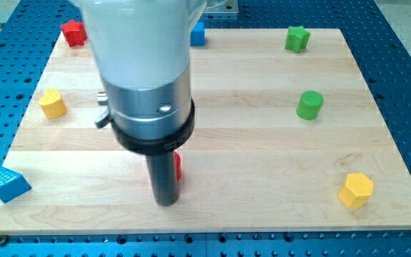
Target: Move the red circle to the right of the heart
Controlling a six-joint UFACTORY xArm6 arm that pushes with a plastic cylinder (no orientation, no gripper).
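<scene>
Pincerless, my tip (165, 202) is in front of the red circle (178, 167) — mostly hidden behind the rod's right side.

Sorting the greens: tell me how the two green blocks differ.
The green star has jagged points; the green cylinder is round and smooth. The green star sits at the board's top edge; the green cylinder lies lower, nearer the middle. Both are green, on the view's right, far from my tip.

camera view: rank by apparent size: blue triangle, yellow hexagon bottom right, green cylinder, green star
1. blue triangle
2. yellow hexagon; both sit nearest the view's bottom, so nearness inflates them
3. green cylinder and green star look about alike; not ranking
</scene>
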